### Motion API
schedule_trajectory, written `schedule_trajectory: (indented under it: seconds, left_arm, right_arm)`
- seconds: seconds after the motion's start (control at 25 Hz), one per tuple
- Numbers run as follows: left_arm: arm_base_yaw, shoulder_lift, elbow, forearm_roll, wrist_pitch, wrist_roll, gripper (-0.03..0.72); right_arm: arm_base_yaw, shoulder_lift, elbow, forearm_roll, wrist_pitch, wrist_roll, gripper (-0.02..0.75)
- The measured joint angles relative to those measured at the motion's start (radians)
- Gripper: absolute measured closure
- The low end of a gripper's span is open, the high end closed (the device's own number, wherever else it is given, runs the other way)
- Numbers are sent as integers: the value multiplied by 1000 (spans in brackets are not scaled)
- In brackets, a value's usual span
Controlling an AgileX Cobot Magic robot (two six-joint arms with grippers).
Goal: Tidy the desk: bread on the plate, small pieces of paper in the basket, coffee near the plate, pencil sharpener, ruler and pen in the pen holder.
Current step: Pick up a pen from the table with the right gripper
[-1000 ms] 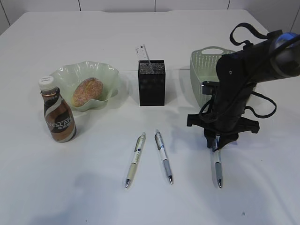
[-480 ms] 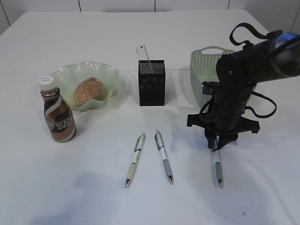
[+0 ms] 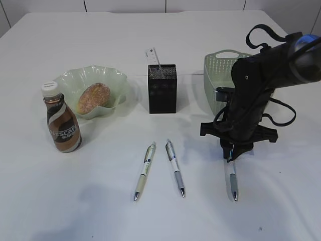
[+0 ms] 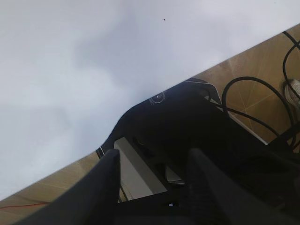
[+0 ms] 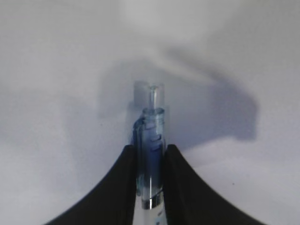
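Observation:
My right gripper (image 3: pixel 231 153) points down at the desk (image 3: pixel 100 211), in front of the basket (image 3: pixel 215 70). It is shut on the top end of a clear blue pen (image 3: pixel 231 178) that lies flat. In the right wrist view both fingers (image 5: pixel 124 178) press the pen (image 5: pixel 151 133) from either side. The bread (image 3: pixel 94 97) lies in the plate (image 3: pixel 113 78), and the coffee (image 3: pixel 62 120) stands beside it. The ruler (image 3: pixel 153 55) sticks out of the pen holder (image 3: pixel 162 90). My left gripper (image 4: pixel 153 157) is open and empty, off the desk edge. The pencil sharpener and paper pieces are out of view.
Two more pens (image 3: pixel 145 170) (image 3: pixel 175 173) lie side by side on the desk in front of the pen holder, left of my right gripper. The left wrist view shows the desk's top and edge, cables and the floor.
The right gripper's fingers have closed in onto the pen's top end. The arm and the pen stay in about the same place.

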Motion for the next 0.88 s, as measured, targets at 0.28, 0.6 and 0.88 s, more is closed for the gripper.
schedule_trajectory:
  seconds: [0.28,0.6,0.88]
  left_arm:
    - [0,0,0,0,0,0,360]
    - [0,0,0,-2,0,0,360]
    - [0,0,0,-2,0,0,360]
  right_arm:
    - [0,0,-2,0,0,-5,594]
    - [0,0,-2,-4,4,-23,595]
    - [0,-3,-4,-8,21,-51,595]
